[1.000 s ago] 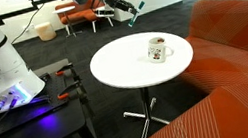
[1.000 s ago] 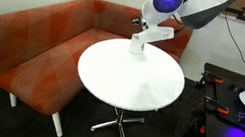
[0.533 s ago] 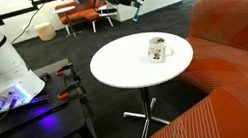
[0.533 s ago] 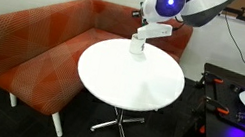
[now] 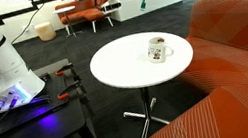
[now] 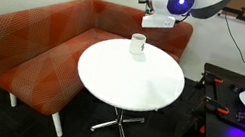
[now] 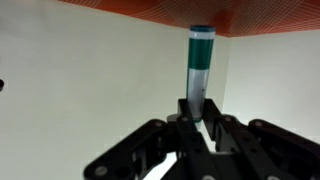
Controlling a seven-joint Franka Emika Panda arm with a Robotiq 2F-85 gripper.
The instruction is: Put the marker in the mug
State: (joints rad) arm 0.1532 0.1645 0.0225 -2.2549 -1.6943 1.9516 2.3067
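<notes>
The marker (image 7: 200,70) is being held in the gripper (image 7: 201,120), jaws closed tight on its pale middle, raised well clear of the mug (image 5: 158,49) standing on the desk (image 5: 119,72), so the pickup looks done and only the drop-in is being awaited

mug (image 6: 138,44) on table (image 6: 111,77), gripper (image 6: 148,0) apparently above

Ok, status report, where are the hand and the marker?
Hand shut on marker, up off the table. Mug upright on table, marker not yet in. Nothing visible in the way.
</notes>
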